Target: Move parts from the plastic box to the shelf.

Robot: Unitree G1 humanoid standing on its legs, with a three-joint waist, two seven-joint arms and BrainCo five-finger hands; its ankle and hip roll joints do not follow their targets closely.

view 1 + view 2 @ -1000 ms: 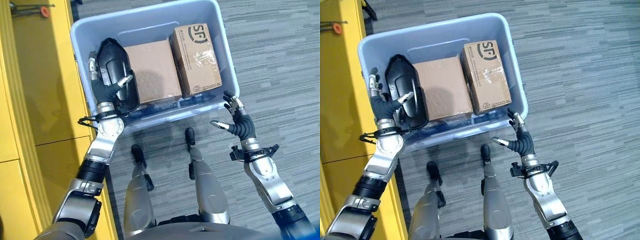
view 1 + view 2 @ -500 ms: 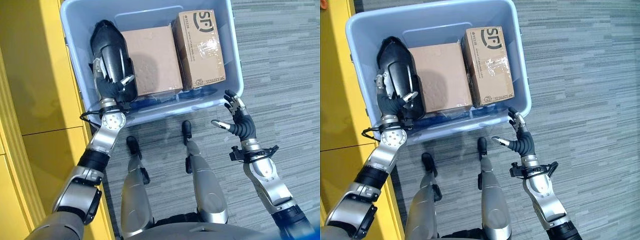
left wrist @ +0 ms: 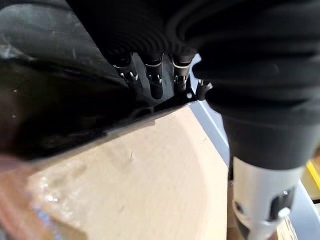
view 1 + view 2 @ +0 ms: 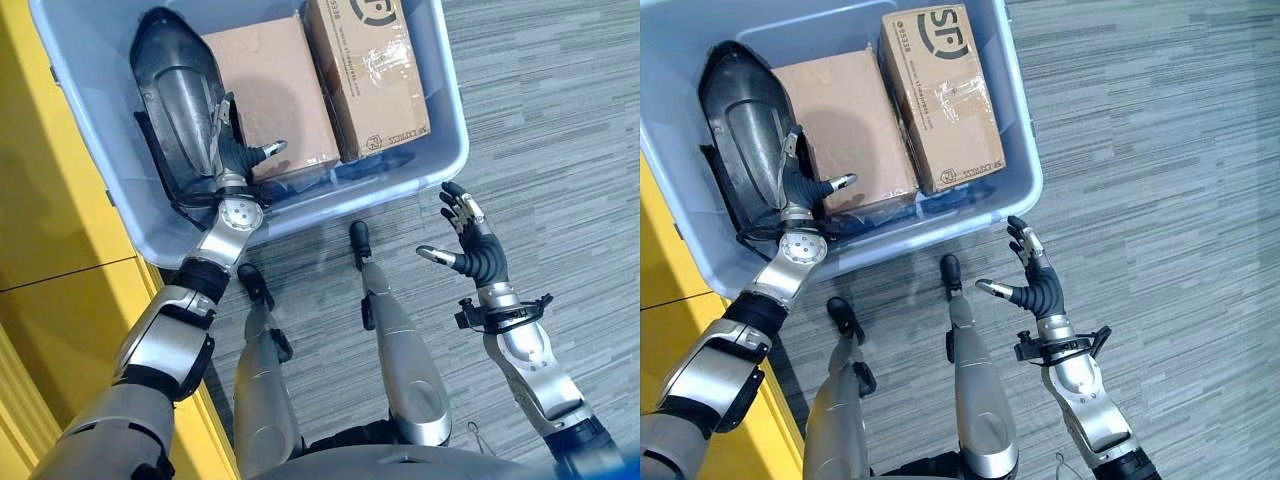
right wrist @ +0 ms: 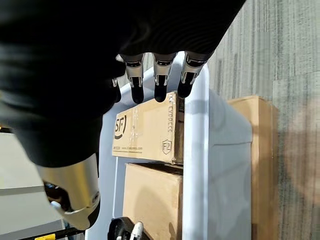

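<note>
Black part (image 4: 178, 105) in plastic box (image 4: 440, 120), left robot hand (image 4: 232, 160) fingers on it, grip unclear, right robot hand (image 4: 470, 245) spread

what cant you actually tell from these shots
- Left hand grip: in the eye views its fingers lie along the black part, and the left wrist view is too dark and close to show a hold.
- Bottom of the plastic box: covered by the plain carton and printed carton.
- Box's far end: cut off by the eye views' top edge.

Grey striped carpet floor (image 4: 1160, 150) (short, mottled dashes) meets a yellow cabinet (image 4: 50, 260) along the left.
</note>
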